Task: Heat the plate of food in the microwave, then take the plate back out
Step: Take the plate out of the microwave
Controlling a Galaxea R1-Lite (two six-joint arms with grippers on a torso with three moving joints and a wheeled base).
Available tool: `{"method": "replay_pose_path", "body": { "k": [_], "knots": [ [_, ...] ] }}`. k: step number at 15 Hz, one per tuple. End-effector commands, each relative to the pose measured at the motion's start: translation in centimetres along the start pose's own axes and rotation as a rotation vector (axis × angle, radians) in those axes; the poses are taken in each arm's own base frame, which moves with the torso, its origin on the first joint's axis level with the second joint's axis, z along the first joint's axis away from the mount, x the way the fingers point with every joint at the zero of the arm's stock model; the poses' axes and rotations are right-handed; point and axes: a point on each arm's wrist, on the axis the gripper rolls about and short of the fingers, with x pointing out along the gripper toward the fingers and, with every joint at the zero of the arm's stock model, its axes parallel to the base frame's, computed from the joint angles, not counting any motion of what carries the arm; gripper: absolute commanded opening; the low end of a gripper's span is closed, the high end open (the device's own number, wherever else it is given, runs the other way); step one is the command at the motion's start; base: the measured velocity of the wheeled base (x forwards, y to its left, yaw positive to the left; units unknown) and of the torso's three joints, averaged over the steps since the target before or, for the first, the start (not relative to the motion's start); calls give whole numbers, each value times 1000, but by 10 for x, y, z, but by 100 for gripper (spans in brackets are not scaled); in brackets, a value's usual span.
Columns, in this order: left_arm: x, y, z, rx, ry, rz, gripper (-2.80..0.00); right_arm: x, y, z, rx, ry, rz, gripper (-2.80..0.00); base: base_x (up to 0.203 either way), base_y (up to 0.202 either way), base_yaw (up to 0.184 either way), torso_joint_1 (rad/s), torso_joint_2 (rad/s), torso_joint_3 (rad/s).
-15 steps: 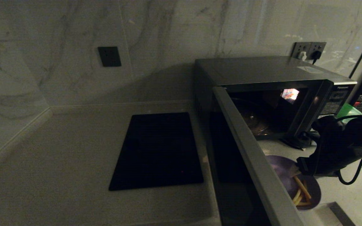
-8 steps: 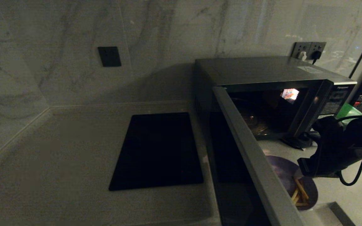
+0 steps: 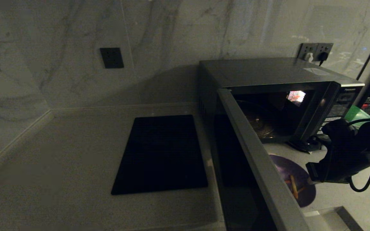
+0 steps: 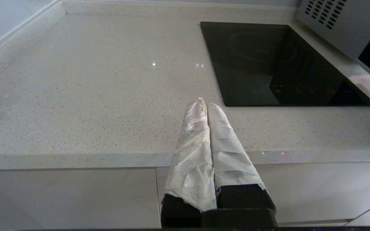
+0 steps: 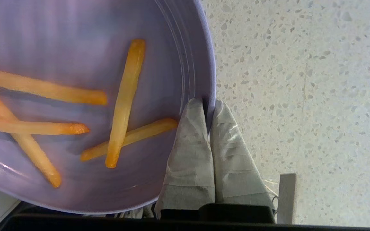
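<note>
Lilac plate (image 5: 75, 96), hard and slippery, pinched at its rim.
The right gripper (image 5: 208, 112) was closed on the rim, near the worktop's (image 5: 300, 96) front edge; loose fries (image 5: 125, 99) could slide.

your right arm (image 3: 348, 154) is black and chunky, with a black cable (image 3: 363, 183) looping under it. both grippers have fingers (image 4: 204, 144) wrapped in wrinkly white tape.

Right gripper (image 5: 208, 110) fingers pinched together; left gripper (image 4: 204, 106) likewise, parked.

"Panasonic" on the microwave (image 3: 278, 75) panel
</note>
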Motion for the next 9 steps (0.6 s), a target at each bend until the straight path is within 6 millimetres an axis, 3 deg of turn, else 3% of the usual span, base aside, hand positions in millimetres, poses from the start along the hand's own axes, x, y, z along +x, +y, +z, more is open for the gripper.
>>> {"method": "replay_pose_path", "body": {
  "k": [1,9],
  "knots": [
    [0,0,0,-1,1,1,-280,-10,0,-1,3,-23,0,-280,0,0,0,0,0,0],
    [0,0,0,-1,1,1,-280,-44,-3,-20,25,-81,-3,-280,0,0,0,0,0,0]
  ]
}}
